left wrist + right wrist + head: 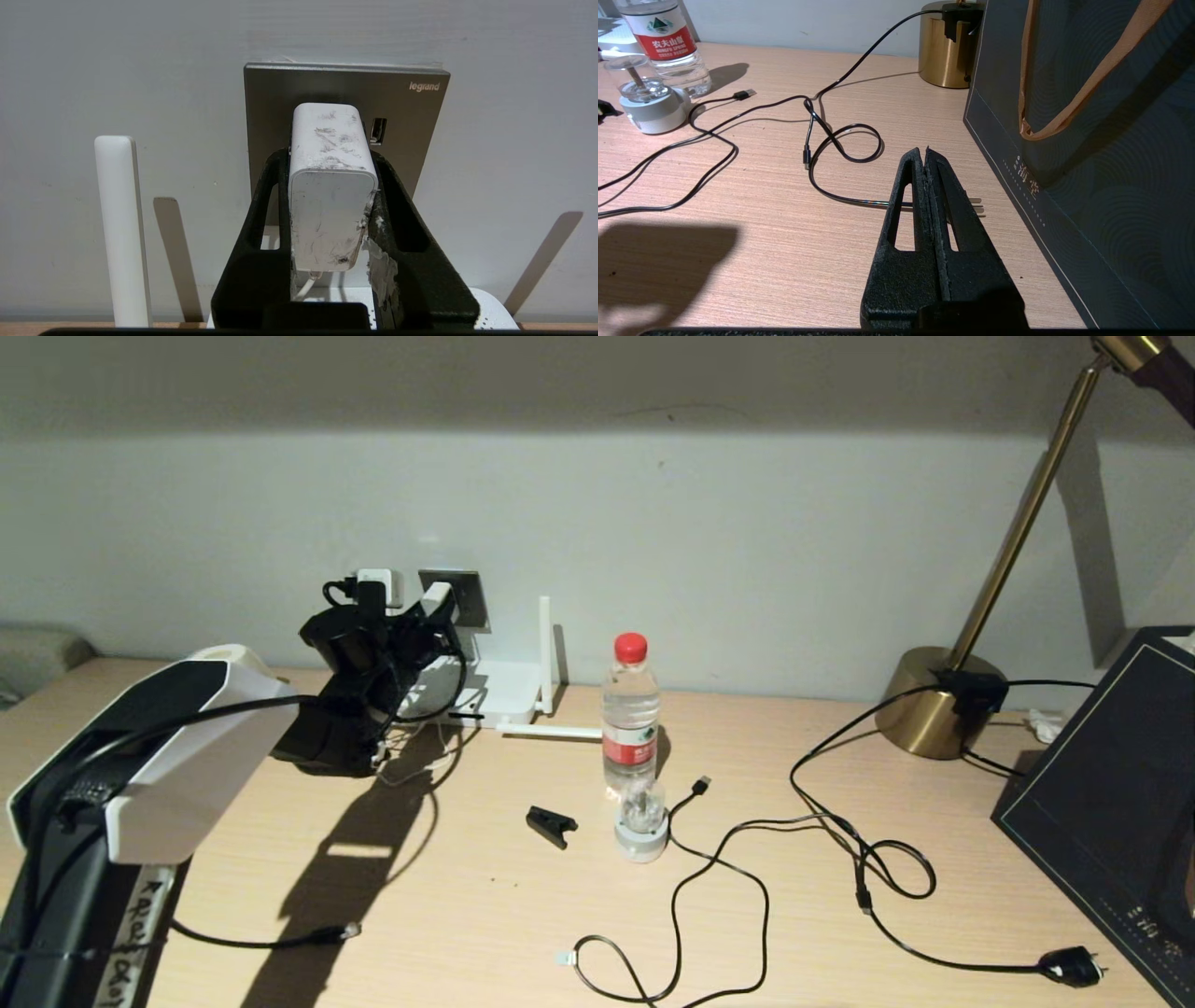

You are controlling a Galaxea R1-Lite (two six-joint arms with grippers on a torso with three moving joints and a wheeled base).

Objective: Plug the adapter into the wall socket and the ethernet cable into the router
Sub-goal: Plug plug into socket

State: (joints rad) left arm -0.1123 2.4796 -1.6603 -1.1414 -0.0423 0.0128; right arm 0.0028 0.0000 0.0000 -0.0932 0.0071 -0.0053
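Note:
My left gripper is at the back wall, shut on the adapter, a scuffed white cube gripped on both sides. The adapter's far end sits against the grey wall socket; its pins are hidden. Its thin white cord drops behind it. The white router lies just below the socket, one antenna upright. The ethernet cable lies at the table's front left, its clear connector free. My right gripper hovers shut and empty over the table's right side.
A water bottle, a small white device and a black clip stand mid-table. A black USB cable and a black mains plug with its cord sprawl to the right. A brass lamp and a dark bag stand at the right.

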